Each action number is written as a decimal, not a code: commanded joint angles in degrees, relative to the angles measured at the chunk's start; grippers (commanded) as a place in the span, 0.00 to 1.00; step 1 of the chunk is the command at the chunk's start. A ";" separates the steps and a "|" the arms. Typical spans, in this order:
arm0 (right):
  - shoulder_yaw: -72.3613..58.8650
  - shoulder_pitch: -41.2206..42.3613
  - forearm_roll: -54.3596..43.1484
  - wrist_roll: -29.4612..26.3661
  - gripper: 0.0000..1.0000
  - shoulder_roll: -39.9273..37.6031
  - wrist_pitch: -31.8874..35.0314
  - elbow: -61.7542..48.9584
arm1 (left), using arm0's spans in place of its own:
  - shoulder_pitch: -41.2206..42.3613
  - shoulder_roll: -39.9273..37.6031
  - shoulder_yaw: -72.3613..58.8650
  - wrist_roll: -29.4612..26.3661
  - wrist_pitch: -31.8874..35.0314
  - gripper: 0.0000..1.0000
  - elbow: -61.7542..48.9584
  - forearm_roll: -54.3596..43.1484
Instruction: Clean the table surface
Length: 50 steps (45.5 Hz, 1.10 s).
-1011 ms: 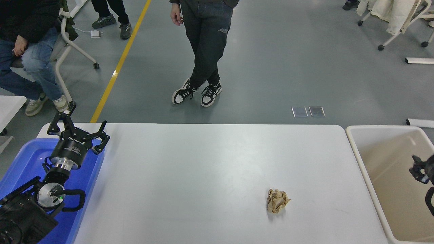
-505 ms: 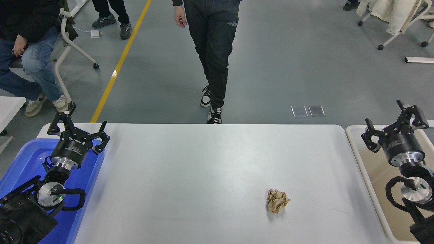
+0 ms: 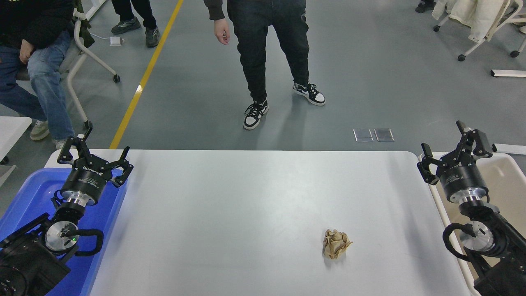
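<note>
My right gripper (image 3: 453,151) hangs with its fingers spread wide and empty above the far right corner of the worktop (image 3: 230,213), over the rim of the beige bin (image 3: 509,172). My left gripper (image 3: 93,158) is parked, also wide, at the far left corner above the blue bin (image 3: 28,197). A crumpled tan paper wad (image 3: 336,243) lies on the worktop toward its near right. A person (image 3: 267,49) stands beyond the far edge.

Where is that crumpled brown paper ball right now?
In the head view, the crumpled tan paper ball lies on the white table surface, right of centre near the front edge, left of the beige plastic bin.
</note>
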 commanded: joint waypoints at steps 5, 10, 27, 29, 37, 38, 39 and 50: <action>-5.61 1.28 -1.34 -0.12 1.00 0.17 -1.11 0.08 | 0.00 -0.07 0.03 0.00 0.00 1.00 0.00 0.00; -10.88 2.34 -1.16 -1.27 1.00 -1.15 -1.56 2.44 | 0.00 0.02 -0.06 0.00 0.00 1.00 0.00 0.00; -27.06 8.31 -9.77 -12.43 1.00 -15.65 -2.88 17.56 | 0.00 0.02 -0.06 0.00 0.00 1.00 0.00 0.00; -27.85 8.67 -11.52 -12.69 1.00 -16.62 -2.61 18.79 | 0.00 0.02 0.03 0.00 0.00 1.00 0.00 0.00; -32.50 10.68 -18.47 -14.28 1.00 -19.17 -2.44 25.04 | 0.00 0.02 0.03 0.00 0.00 1.00 0.00 0.00; -33.47 11.04 -19.34 -14.36 1.00 -19.17 -2.44 25.21 | 0.00 -0.07 0.03 0.00 0.00 1.00 0.00 0.00; -34.70 11.56 -20.31 -14.36 1.00 -19.08 -2.61 25.30 | 0.00 0.02 -0.06 0.00 0.00 1.00 0.00 0.00; -47.80 18.42 -39.12 -14.19 1.00 -20.22 -6.83 26.97 | 0.00 -0.07 0.03 0.00 0.00 1.00 0.00 0.00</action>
